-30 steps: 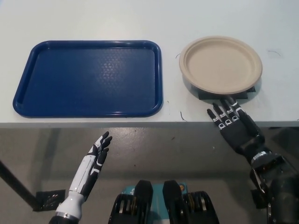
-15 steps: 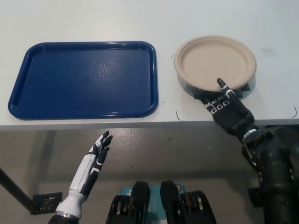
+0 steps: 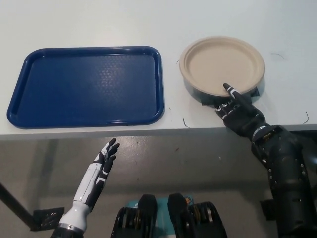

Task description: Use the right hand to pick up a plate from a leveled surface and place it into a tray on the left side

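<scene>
A beige round plate (image 3: 221,65) rests on a low black stand (image 3: 255,92) on the white table, at the right. My black right hand (image 3: 236,109) is at the plate's near rim, one finger lying over the rim and the others beneath its edge; the plate still lies on its stand. Left of the plate, a dark blue tray (image 3: 86,85) lies flat with nothing in it. My white left hand (image 3: 103,161) hangs open below the table's front edge at the lower left, away from everything.
The white table (image 3: 124,25) has its front edge (image 3: 148,130) running across the middle of the picture, with grey floor below it. A narrow strip of bare tabletop separates tray and plate. A black table leg (image 3: 15,203) slants at the lower left.
My right hand has moved forward from the table's edge to the plate's near rim, with a finger now over it. The camera has shifted slightly. The left hand stays put.
</scene>
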Available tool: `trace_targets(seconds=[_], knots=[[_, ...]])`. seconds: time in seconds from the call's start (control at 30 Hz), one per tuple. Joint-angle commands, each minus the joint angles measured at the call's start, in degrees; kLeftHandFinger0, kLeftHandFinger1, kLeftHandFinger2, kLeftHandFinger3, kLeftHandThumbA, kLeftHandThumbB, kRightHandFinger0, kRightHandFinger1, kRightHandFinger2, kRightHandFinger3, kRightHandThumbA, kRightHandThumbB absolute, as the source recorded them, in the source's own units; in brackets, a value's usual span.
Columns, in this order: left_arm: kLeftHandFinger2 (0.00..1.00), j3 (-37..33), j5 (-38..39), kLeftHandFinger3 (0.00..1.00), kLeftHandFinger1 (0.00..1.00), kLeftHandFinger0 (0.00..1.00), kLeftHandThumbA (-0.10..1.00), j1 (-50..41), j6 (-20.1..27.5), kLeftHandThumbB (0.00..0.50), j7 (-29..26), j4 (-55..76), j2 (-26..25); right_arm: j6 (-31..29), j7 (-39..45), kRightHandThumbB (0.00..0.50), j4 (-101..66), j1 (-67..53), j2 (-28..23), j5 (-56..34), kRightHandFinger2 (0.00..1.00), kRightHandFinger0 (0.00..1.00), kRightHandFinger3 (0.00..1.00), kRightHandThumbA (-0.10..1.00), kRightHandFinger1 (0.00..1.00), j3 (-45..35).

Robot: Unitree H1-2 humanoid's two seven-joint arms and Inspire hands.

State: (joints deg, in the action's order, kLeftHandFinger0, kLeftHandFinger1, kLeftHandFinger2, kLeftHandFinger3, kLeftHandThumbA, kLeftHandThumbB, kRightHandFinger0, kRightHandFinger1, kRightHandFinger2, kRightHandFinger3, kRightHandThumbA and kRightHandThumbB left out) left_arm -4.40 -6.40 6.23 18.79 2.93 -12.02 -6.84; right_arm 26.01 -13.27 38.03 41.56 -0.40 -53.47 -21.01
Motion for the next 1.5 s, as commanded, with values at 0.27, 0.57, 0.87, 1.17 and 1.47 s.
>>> trace_targets(seconds=[0.27, 0.57, 0.87, 1.17, 1.47], knots=[[1.0, 0.33, 0.43, 1.0, 1.0, 1.0, 1.0, 1.95, 2.3, 0.142, 0.47, 0.94, -0.83, 0.77, -8.42, 0.039, -6.95, 2.56, 0.31, 4.39, 0.68, 0.0, 0.64, -0.1, 0.2, -3.31], [1.0, 0.4, 0.51, 1.0, 1.0, 1.0, 1.0, 2.65, 2.61, 0.13, 0.76, 0.77, -0.87, 0.92, -13.12, 0.004, -20.01, -4.62, -0.25, -3.11, 0.7, 0.0, 0.78, -0.1, 0.2, 4.25], [1.0, 0.61, 1.3, 1.0, 1.0, 1.0, 1.0, 2.62, 2.04, 0.136, 1.19, 1.12, -0.86, 0.92, -19.4, 0.0, -44.39, -18.28, -4.15, -12.54, 0.68, 0.0, 1.0, -0.1, 0.34, 15.94], [1.0, 0.52, 0.93, 1.0, 1.0, 1.0, 1.0, 2.92, 2.07, 0.13, 1.23, 0.92, -1.13, 0.92, -23.62, 0.0, -58.43, -27.8, -7.24, -18.91, 0.59, 0.0, 1.0, -0.1, 0.27, 22.77], [1.0, 0.5, 1.09, 1.0, 1.0, 1.0, 1.0, 2.95, 1.71, 0.13, 1.26, 1.12, -1.2, 0.92, -25.74, 0.001, -59.4, -24.35, -7.07, -18.57, 0.66, 0.0, 1.0, -0.1, 0.33, 25.91]])
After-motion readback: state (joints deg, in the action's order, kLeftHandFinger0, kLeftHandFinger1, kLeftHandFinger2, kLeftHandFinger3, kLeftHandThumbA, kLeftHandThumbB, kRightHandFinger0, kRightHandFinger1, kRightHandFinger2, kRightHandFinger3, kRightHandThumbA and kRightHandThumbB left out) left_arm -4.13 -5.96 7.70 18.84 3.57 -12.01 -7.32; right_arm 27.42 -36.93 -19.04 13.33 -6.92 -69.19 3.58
